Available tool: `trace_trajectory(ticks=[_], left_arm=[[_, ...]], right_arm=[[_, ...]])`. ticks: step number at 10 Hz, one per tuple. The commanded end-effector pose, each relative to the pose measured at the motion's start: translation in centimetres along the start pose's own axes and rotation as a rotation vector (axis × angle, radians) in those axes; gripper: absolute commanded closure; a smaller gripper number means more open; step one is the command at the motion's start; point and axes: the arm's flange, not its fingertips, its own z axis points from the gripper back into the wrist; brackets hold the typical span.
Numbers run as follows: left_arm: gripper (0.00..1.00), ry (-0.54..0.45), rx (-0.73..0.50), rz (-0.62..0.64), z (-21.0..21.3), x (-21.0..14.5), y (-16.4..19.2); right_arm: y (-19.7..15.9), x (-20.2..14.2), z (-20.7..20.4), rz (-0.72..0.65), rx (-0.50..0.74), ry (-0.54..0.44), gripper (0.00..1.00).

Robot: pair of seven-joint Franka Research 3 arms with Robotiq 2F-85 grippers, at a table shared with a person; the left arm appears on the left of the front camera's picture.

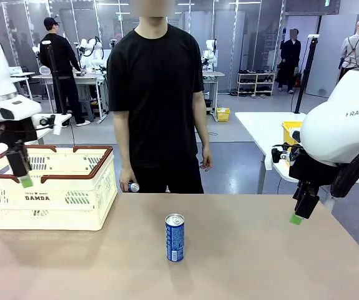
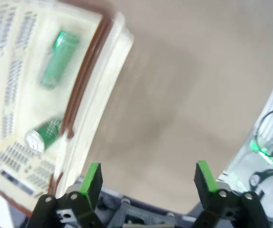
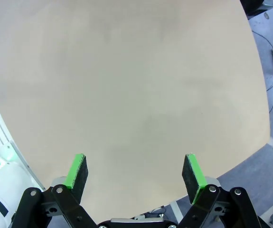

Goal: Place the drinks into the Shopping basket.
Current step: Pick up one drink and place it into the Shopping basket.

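A blue drink can with a silver top stands upright at the middle of the table. The cream Shopping basket, marked "DAMDA", sits at the table's left. Two green cans lie inside the basket. My left gripper hangs over the basket's near left part; in its wrist view the gripper is open and holds nothing. My right gripper hovers above the table's right edge; its wrist view shows it open over bare tabletop. The person's hand holds another small can at the far edge.
The person stands at the far side, behind the middle of the table. A yellow basket rests on a white table at the back right. Bare tabletop surrounds the blue can.
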Motion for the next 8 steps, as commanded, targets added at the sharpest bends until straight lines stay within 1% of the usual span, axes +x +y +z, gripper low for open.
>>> trace_trajectory(ticks=[1, 2, 4, 6, 8], left_arm=[[0.02, -0.068, 0.024, -0.153, -0.6, 4.1, -3.6], [0.02, -0.097, 0.022, -0.232, -1.2, 7.9, -5.4], [0.02, -0.105, 0.034, -0.346, -2.7, 14.8, -8.9], [0.02, -0.061, 0.037, -0.388, -4.4, 19.6, -10.5], [0.02, -0.049, 0.051, -0.438, -5.6, 23.4, -12.1]], right_arm=[[-0.1, 0.0, 0.1, 0.001, 0.003, 0.001, 0.0], [-0.1, 0.0, 0.1, 0.001, 0.003, 0.001, 0.0], [-0.1, 0.0, 0.1, 0.001, 0.003, 0.001, 0.0], [-0.1, 0.0, 0.1, 0.001, 0.003, 0.001, 0.0], [-0.1, 0.0, 0.1, 0.001, 0.003, 0.001, 0.0]])
